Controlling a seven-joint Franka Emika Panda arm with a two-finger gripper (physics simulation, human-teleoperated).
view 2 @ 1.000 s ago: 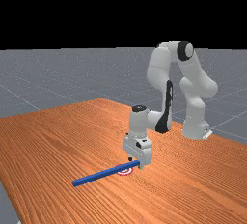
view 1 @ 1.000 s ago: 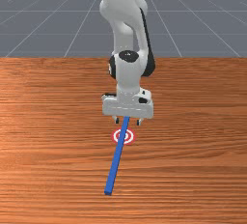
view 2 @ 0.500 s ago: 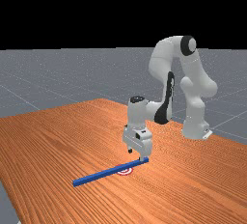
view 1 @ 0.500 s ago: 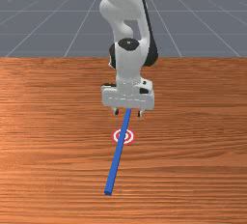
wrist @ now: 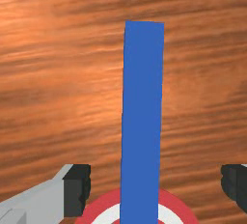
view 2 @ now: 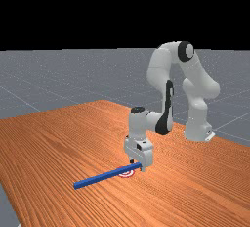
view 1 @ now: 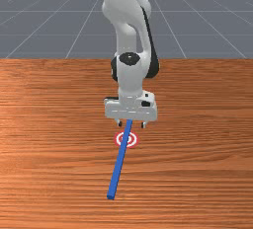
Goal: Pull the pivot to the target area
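And down it comes! Since half a second ago the end effector (view 1: 131,124) has dropped and slid outward, away from the arm's base (view 2: 197,130), while the bar (view 1: 118,166) hasn't budged.

The end effector is released, its fingers (wrist: 77,190) well apart, one each side of the bar, with wood visible on both flanks: a straddle, no grip. Just outward sits the target (view 1: 134,139), the bar lying across it at a slant. The bar's inner end is under the end effector; its outer end runs on past the target, towards the worktop's (view 1: 197,173) edge opposite the base. It's over the rings already, but its middle looks to be beyond them, so I'd say a pull towards the base is still wanted.

Now, the dangers! Pull with this gap and the fingers could simply glide past, the bar left lying. Close off-line and one finger might touch first, swinging that long outer end round. Too high and they could skim over the top; too low and they may scrape the worktop. Drag too far, and the middle could overshoot the target.

As for pose, the arm (view 2: 159,68) arches high and reaches out from its base, the end effector pointing down, its spread set across the bar.
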